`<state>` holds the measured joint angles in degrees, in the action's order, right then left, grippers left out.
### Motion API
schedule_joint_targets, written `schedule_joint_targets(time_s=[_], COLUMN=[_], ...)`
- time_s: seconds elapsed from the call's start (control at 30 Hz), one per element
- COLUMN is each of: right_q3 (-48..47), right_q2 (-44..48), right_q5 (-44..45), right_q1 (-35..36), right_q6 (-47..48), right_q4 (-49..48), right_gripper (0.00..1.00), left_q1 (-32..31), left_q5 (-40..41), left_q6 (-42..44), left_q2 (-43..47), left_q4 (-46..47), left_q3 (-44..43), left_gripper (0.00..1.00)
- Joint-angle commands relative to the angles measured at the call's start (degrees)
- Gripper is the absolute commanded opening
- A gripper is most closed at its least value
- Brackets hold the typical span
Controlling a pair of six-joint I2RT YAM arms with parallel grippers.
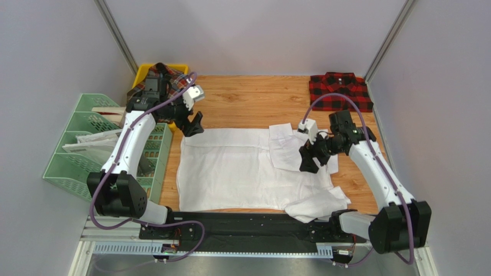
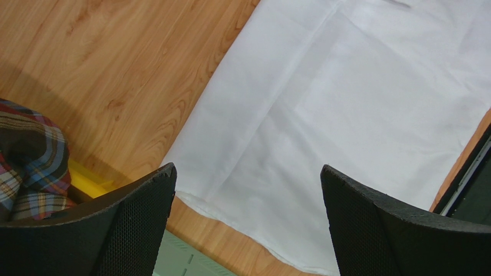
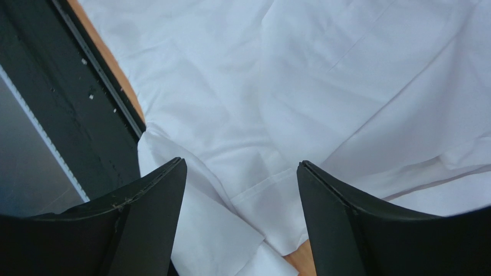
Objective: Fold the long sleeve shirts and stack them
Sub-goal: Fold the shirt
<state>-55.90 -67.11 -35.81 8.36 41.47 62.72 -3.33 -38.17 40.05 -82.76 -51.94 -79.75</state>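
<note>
We have the white shirt (image 1: 230, 167) spread across the middle of the table (image 1: 248, 98). It lies flat on its left side and rumpled on its right, with loose cloth bunched at the near right edge. Our left gripper (image 2: 248, 172) hovers above the shirt's far left corner, jaws wide and holding nothing. Our right gripper (image 3: 242, 167) hangs over the creased right side, also wide and empty.

We judge the step in hand to be taking hold for a fold. On the left we should come down right at the hem, so one finger slides under the edge and we catch all the layers there. On the right, the loose cloth wants gathering and laying inward before the body is folded over, or the creases will be trapped in the fold. From the right wrist view we cannot be sure whether the seam below the fingers belongs to a sleeve or to the front placket.

The yellow bin (image 1: 143, 71) at the far left holds the tartan shirt (image 1: 173, 80), bundled and unfolded. The green rack (image 1: 63, 169) on the left carries thin white sheets (image 1: 86, 141) in its slots. The red-and-black checked shirt (image 1: 339, 91) lies folded at the far right corner, in no container, and looks like the base for our stack.
</note>
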Motion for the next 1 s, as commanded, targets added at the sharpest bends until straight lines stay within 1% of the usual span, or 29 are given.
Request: schedule_joint_targets(time_s=[0.0,0.03,0.07,0.1,0.13,0.2,0.23,0.27,0.33,0.43,0.53,0.63,0.73,0.83,0.87,0.9,0.93,0.97], right_q3=[-9.29,-11.58,-16.47,-18.61,-21.07,-27.40,-29.34,-30.66,-34.00,-36.47,-38.23,-38.15,-37.01,-35.25,-34.90,-34.54,-34.37,-34.19], right_q2=[-15.18,-18.29,-21.19,-26.87,-29.37,-34.55,-39.19,-40.98,-45.27,-49.06,-52.23,-53.29,-54.09,-53.21,-52.51,-52.33,-52.16,-52.07], right_q5=[3.81,4.43,5.39,5.92,6.54,7.60,8.30,9.52,10.06,10.67,11.64,11.99,10.60,7.35,6.55,5.76,5.06,4.53], right_q1=[1.57,1.66,1.66,1.66,1.66,1.66,1.66,1.57,1.66,1.66,1.66,1.49,1.66,1.57,1.57,1.57,1.57,1.66], right_q6=[-10.08,-13.58,-15.61,-17.03,-20.00,-21.60,-23.35,-23.80,-24.68,-25.91,-26.88,-27.06,-26.45,-25.65,-25.39,-24.87,-24.69,-24.43], right_q4=[-15.25,-16.74,-17.71,-19.20,-19.73,-19.22,-18.78,-18.60,-18.07,-18.24,-18.25,-18.42,-18.42,-18.77,-18.95,-19.12,-19.21,-19.21], right_gripper=[0.73,0.72,0.72,0.71,0.70,0.69,0.69,0.69,0.68,0.68,0.68,0.68,0.65,0.57,0.49,0.45,0.35,0.29], left_q1=[0.17,0.17,0.17,0.17,0.17,0.17,0.17,0.17,0.17,0.17,0.26,0.26,0.26,0.43,0.61,0.61,0.61,0.61], left_q5=[-5.77,-6.03,-6.12,-6.04,-5.51,-4.37,-2.71,-1.83,1.15,3.10,2.49,2.05,5.12,4.70,3.64,1.98,1.27,0.91], left_q6=[-2.87,-3.92,-4.63,-6.29,-7.35,-10.67,-11.92,-12.88,-15.79,-19.83,-22.38,-24.58,-27.13,-27.05,-26.26,-25.99,-25.99,-26.51], left_q2=[1.20,2.33,2.95,4.52,5.32,8.12,9.10,9.98,12.44,15.69,17.81,18.07,17.46,16.93,16.93,16.76,16.67,16.75], left_q4=[1.84,2.63,4.29,5.52,6.67,10.36,11.68,14.04,15.90,22.56,25.48,24.97,22.87,21.80,21.36,21.18,21.27,21.18], left_q3=[1.52,2.57,3.10,3.63,4.76,5.65,6.52,6.88,7.41,9.25,10.66,10.14,8.56,8.12,8.03,8.03,8.11,8.03], left_gripper=[0.99,0.99,0.99,0.99,0.99,0.99,0.99,0.99,0.99,0.99,0.99,0.99,0.99,0.99,0.99,0.99,0.99,0.99])
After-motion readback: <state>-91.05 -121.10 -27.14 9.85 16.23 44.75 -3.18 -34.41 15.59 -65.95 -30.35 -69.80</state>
